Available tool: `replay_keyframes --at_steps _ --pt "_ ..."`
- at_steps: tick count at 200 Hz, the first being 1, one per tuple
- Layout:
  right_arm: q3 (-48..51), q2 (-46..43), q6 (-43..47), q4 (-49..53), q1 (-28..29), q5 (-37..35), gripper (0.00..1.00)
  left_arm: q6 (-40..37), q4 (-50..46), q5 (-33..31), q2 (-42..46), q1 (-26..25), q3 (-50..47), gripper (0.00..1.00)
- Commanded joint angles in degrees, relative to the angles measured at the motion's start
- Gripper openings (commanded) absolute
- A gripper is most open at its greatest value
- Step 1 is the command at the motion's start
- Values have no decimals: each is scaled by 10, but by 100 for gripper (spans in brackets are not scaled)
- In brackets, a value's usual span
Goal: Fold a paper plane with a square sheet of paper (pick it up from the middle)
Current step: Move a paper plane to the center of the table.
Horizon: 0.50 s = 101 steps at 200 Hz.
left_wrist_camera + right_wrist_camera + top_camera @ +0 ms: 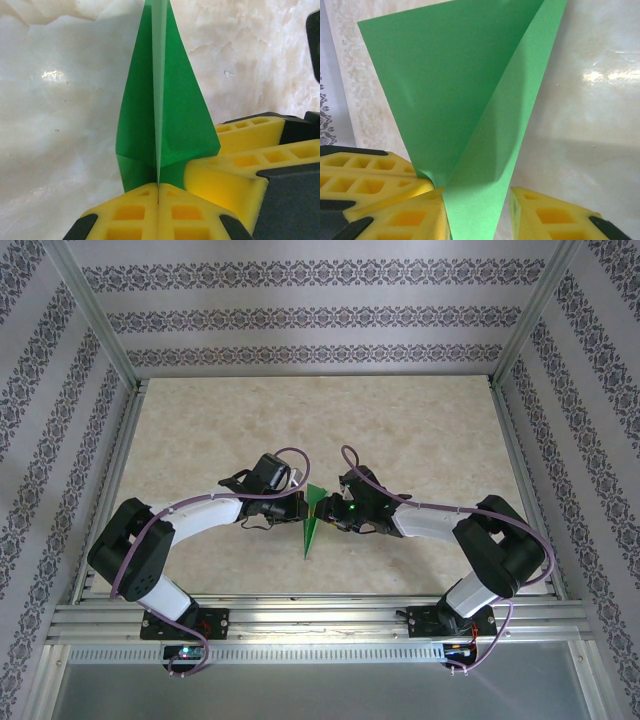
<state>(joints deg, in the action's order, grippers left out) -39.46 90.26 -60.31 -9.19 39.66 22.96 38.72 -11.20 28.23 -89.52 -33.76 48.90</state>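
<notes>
Pinching one paper plane [165, 110]: two hands, left hand [158, 197] clamped, right hand [479, 212] half-open astride it.

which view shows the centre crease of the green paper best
Left wrist: the crease runs straight up the middle of the paper from the shut left tool, facing the camera. Right wrist shows one slanting fold close up; top external shows it as a small, distant dart.

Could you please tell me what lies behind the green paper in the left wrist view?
Behind the green paper, pinched in the left hand, pale marbled tabletop shows around it; the patch directly behind is covered.
</notes>
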Motion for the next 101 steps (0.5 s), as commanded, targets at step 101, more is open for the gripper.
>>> replay_keyframes --at_steps 101 --pt "23 20 -12 -19 8 0 9 -26 -40 -7 -23 -10 16 2"
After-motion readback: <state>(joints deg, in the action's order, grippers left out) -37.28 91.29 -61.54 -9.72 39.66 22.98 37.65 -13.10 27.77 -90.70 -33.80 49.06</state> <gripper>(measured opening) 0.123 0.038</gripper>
